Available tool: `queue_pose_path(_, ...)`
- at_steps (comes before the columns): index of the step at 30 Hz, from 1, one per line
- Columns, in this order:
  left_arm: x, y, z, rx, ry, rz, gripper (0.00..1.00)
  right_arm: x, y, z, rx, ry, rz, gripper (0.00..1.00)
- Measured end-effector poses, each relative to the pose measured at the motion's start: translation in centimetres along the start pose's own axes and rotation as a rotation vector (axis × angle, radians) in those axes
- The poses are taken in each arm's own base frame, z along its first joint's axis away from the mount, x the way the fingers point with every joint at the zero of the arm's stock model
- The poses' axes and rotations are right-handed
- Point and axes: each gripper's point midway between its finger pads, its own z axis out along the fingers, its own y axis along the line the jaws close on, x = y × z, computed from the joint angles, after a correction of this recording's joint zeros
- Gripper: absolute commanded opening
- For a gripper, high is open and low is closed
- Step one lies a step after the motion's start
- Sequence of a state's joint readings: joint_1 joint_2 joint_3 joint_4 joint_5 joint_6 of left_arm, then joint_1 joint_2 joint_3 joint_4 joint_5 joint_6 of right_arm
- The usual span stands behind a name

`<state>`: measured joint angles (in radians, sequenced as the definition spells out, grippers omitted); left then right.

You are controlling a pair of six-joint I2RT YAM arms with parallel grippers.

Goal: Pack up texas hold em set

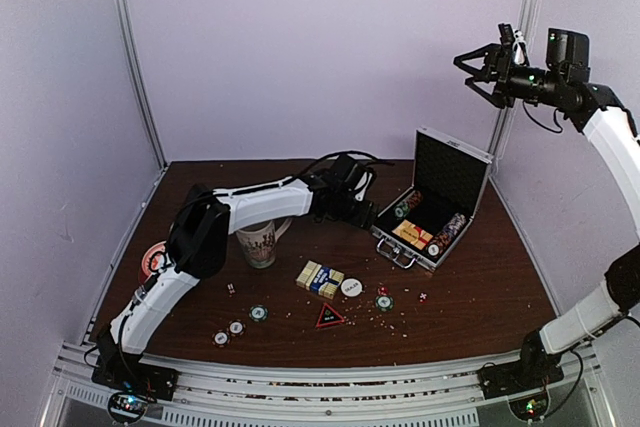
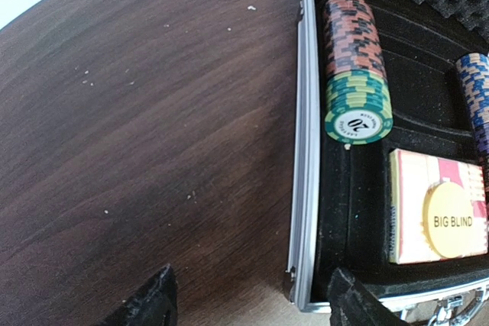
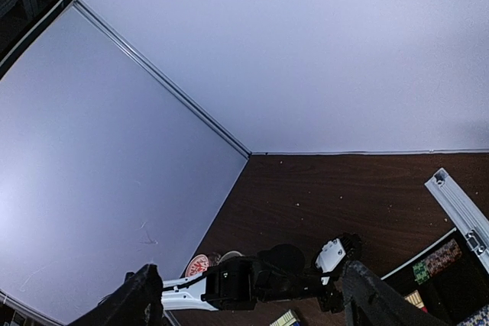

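Briefcase open w/ chip rows & card box inside. Left pincer, right pincer: jaws apart, empty.

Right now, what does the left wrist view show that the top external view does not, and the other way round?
Only the left wrist view lets you read the words BIG BLIND on the yellow button and the number 20 on the end of the chip row.

Only the top external view shows the mug, the blue-yellow card box, the loose chips, the tin and the right gripper, which is raised high and open.

Both views show the open briefcase with chips inside and the brown table.
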<state>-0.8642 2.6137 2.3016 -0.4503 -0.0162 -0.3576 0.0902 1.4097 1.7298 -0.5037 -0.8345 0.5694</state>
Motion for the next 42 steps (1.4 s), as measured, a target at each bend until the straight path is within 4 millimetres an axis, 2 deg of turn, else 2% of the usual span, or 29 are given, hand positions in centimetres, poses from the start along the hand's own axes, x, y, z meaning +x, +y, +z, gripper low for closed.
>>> queue_pose_path(3,-0.1,-0.5,0.0,0.002,-0.008,0.006,0.69,0.8,-0.4,0.0,-0.007,0.011,0.014,0.83)
queue_pose_path(6,-0.2,-1.0,-0.2,0.001,-0.012,0.020,0.69,1.2,-0.9,-0.2,0.017,0.005,-0.057,0.79)
queue_pose_path(9,-0.9,-1.5,-1.2,-0.011,-0.025,0.045,0.70,2.5,-2.9,-0.6,0.093,0.000,-0.165,0.73)
queue_pose_path(11,-2.2,-1.6,-2.7,-0.024,-0.045,0.066,0.70,4.0,-4.8,-0.4,0.149,0.027,-0.228,0.68)
queue_pose_path(14,-5.6,-1.8,-6.8,-0.046,-0.110,0.095,0.70,7.6,-8.6,1.3,0.236,0.131,-0.313,0.59)
queue_pose_path(17,-9.5,-1.6,-12.2,-0.081,-0.200,0.109,0.70,12.8,-11.3,3.9,0.269,0.293,-0.373,0.53)
queue_pose_path(19,-11.5,-0.9,-16.4,-0.111,-0.254,0.105,0.70,17.0,-12.1,5.4,0.269,0.409,-0.414,0.49)
queue_pose_path(21,-12.3,-0.1,-19.6,-0.138,-0.284,0.094,0.70,20.6,-12.2,6.3,0.259,0.507,-0.466,0.45)
queue_pose_path(23,-12.0,1.2,-22.2,-0.177,-0.289,0.083,0.70,22.6,-12.0,7.1,0.255,0.565,-0.515,0.41)
queue_pose_path(26,-10.4,2.9,-24.0,-0.224,-0.264,0.075,0.70,24.8,-12.0,9.1,0.250,0.643,-0.576,0.41)
queue_pose_path(30,-7.4,4.0,-24.1,-0.253,-0.195,0.071,0.70,27.2,-13.4,12.5,0.270,0.743,-0.598,0.38)
queue_pose_path(33,-5.7,4.4,-23.8,-0.258,-0.159,0.068,0.70,29.0,-15.0,13.9,0.301,0.820,-0.600,0.33)
queue_pose_path(37,-3.9,4.7,-24.0,-0.256,-0.129,0.057,0.71,30.7,-17.2,14.6,0.358,0.887,-0.607,0.32)
queue_pose_path(42,-3.2,4.7,-24.7,-0.249,-0.130,0.042,0.71,31.4,-18.6,15.2,0.388,0.925,-0.612,0.32)
